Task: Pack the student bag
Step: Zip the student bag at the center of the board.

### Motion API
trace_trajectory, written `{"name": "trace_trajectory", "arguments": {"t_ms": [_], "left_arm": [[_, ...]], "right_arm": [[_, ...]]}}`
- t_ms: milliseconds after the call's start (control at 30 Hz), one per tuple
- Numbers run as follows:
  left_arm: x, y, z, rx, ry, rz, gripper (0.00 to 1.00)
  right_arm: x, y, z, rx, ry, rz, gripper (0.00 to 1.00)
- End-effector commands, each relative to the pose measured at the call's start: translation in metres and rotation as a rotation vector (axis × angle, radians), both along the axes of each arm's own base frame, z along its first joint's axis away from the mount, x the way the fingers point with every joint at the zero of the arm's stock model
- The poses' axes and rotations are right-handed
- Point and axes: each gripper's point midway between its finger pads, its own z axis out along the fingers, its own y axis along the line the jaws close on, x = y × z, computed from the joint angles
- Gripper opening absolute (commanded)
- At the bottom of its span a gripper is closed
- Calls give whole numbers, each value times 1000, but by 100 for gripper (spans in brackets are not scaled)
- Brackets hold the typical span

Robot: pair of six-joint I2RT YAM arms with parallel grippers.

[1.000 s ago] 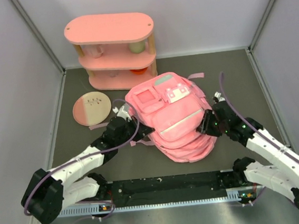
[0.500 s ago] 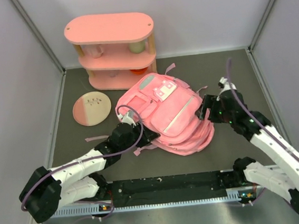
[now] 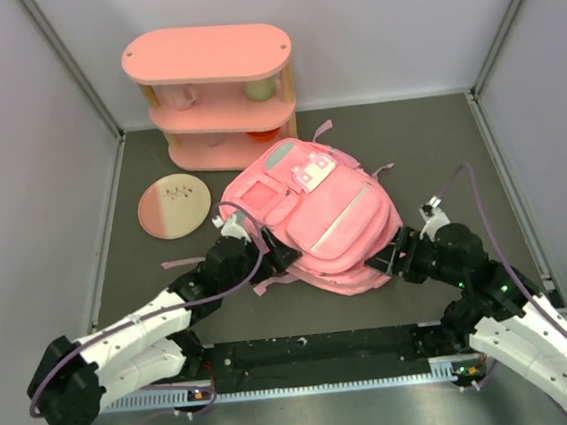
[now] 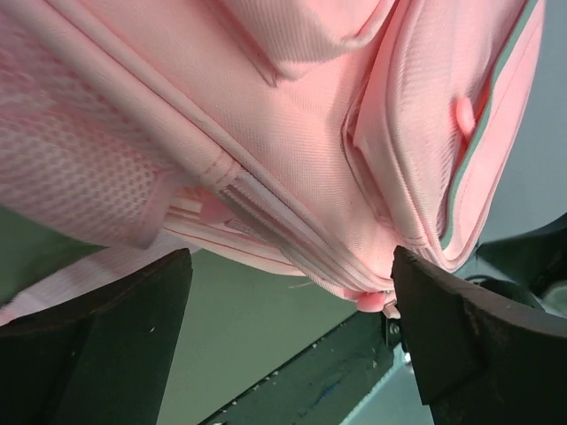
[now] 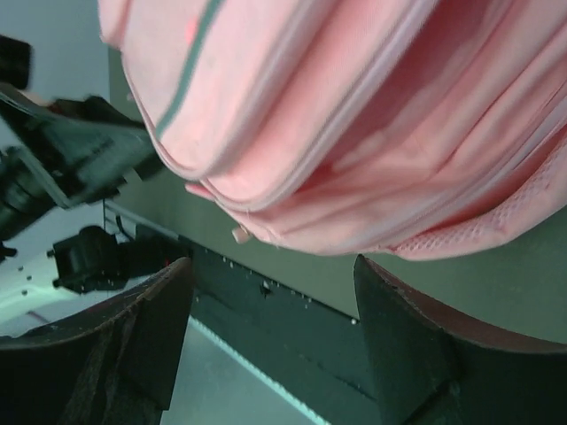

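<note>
student bag (image 3: 309, 220) is mid-frame in the top view. It lies flat on the dark table (image 3: 438, 147), front pockets up, skewed so the top end points to the lower right. The white buckle flap (image 3: 315, 172) faces the camera, with a grey zip strip (image 3: 340, 217) running diagonally below it. Two pink straps (image 3: 323, 128) poke out at the upper edge, and a loose pink strip (image 3: 183, 263) lies on the table at the bag's lower left.

left gripper (image 3: 268, 259) is at the bag's lower-left edge, jaws wide apart. In the left wrist view (image 4: 288, 297) both fingers (image 4: 106, 345) sit low in frame, and the zippered seam of the bag (image 4: 292, 159) spans the gap above them. A pink zip pull (image 4: 370, 301) hangs just beside the right-hand finger. Can't tell if it touches. Nothing is pinched.

right gripper (image 3: 381, 263) is at the bag's lower-right edge, jaws also apart. In the right wrist view (image 5: 270, 292) the bag's folds (image 5: 354, 124) fill the upper frame beyond the fingertips (image 5: 416, 345). Between the fingers only the table and the black rail (image 5: 266, 310) show. No grip.

Other items:
- pink three-tier shelf (image 3: 206, 54) in the upper left, well apart from both grippers, with a mug (image 3: 180, 97) and a green cup (image 3: 260, 89) on its middle tier
- round pink plate (image 3: 173, 204) on the table at left, near the bag but not touching it
</note>
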Motion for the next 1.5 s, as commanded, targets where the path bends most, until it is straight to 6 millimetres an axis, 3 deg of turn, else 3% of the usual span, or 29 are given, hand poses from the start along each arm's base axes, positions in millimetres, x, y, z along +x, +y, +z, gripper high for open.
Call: {"name": "trace_trajectory", "arguments": {"t_ms": [0,100,133,267,367,467,633,700,933,1133,1467], "left_arm": [[18,36,17,92,-107,146,99],[28,53,19,98,-125,215,99],[32,56,20,91,-128,229,99],[47,41,36,-3,-160,212,99],[53,29,38,-18,-148,182,93],[57,20,36,-37,-135,160,82],[58,16,33,-48,-122,153,51],[56,17,30,-52,-114,155,46],[49,15,32,-83,-117,133,42],[48,16,33,-85,-122,127,40],[46,16,32,-75,-129,113,39]], "right_arm": [[-9,23,1,135,55,1,71],[-8,36,0,136,57,-22,71],[-9,41,-9,107,88,-24,71],[-21,70,-7,113,157,-38,73],[-16,86,-7,146,181,-122,73],[-13,106,7,226,170,-169,71],[1,114,20,364,233,-320,66],[6,116,19,389,254,-359,62],[3,136,23,466,392,-402,58],[3,139,24,464,424,-422,52],[-9,148,-11,377,555,-445,47]]}}
